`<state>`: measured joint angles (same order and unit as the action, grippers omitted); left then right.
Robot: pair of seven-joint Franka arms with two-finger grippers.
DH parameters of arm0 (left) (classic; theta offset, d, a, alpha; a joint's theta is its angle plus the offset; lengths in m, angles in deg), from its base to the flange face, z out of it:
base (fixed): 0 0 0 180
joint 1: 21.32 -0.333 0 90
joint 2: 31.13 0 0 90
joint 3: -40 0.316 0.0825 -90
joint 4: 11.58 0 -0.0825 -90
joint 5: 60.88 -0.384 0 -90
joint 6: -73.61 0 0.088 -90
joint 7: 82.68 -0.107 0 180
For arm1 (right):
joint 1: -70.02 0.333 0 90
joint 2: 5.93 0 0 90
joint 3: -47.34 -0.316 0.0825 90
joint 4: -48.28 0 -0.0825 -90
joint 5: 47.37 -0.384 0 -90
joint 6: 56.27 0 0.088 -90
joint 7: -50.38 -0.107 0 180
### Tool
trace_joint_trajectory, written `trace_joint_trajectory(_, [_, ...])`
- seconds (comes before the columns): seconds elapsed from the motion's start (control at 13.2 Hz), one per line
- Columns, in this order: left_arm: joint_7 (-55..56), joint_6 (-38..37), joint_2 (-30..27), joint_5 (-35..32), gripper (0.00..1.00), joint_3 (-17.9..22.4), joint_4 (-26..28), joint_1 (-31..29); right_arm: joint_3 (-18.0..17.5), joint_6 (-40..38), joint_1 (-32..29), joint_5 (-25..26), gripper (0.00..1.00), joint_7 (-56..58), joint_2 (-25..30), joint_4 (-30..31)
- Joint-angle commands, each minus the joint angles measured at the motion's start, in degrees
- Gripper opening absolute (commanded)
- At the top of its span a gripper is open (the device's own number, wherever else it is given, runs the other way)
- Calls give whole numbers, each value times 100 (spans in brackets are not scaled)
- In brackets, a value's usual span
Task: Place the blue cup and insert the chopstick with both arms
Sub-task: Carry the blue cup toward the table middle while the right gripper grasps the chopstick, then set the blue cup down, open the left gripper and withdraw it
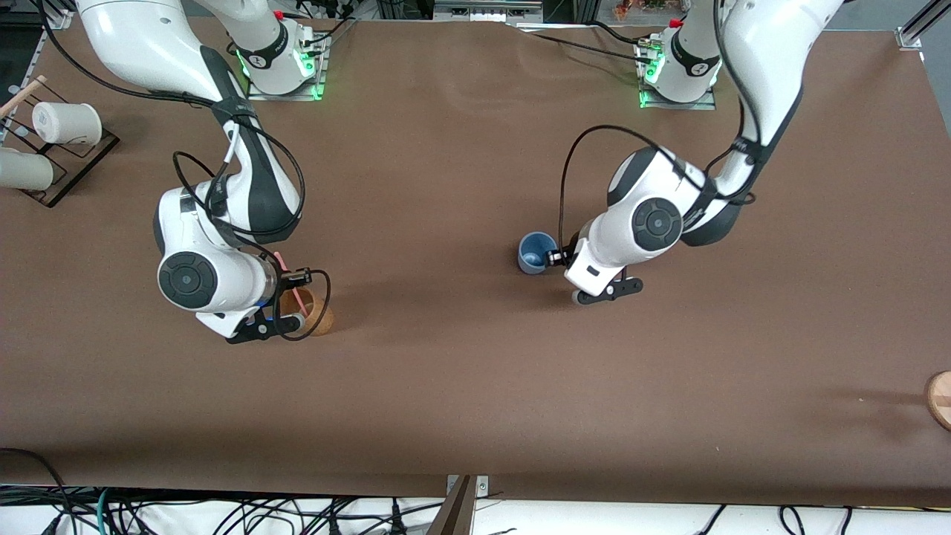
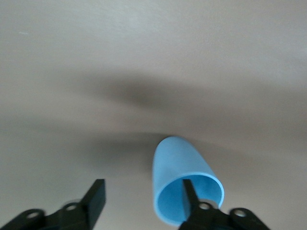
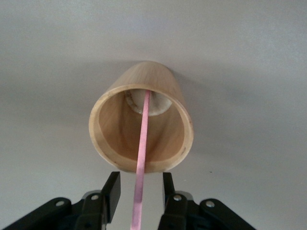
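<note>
The blue cup stands upright near the middle of the table. My left gripper is at its rim and open: in the left wrist view one finger is inside the blue cup and the other stands well outside it. The pink chopstick leans in a tan cup toward the right arm's end. My right gripper is over that cup. In the right wrist view its fingers are open on either side of the chopstick, with a gap on each side.
The tan cup stands upright with the chopstick's tip on its bottom. White cups lie on a dark rack at the right arm's end. A round wooden object sits at the table edge at the left arm's end.
</note>
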<state>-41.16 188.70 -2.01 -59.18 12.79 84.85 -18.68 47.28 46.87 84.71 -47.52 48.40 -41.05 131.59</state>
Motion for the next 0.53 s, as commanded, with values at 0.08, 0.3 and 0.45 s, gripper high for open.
trace_joint_trajectory(0.08, [-459, -2528, -680, -91, 100, -4, -1376, -176, -20, -57, -18, -81, 28, -39, 102, 106])
trace_joint_trajectory(0.3, [-1459, -3378, -715, -108, 100, -12, -2004, -982, -20, -57, -27, -81, 12, -22, 102, 98])
trace_joint_trajectory(0.45, [-2556, -3379, -846, -100, 100, 5, -2066, -1519, -3, -57, -27, -72, 7, 40, 111, 72])
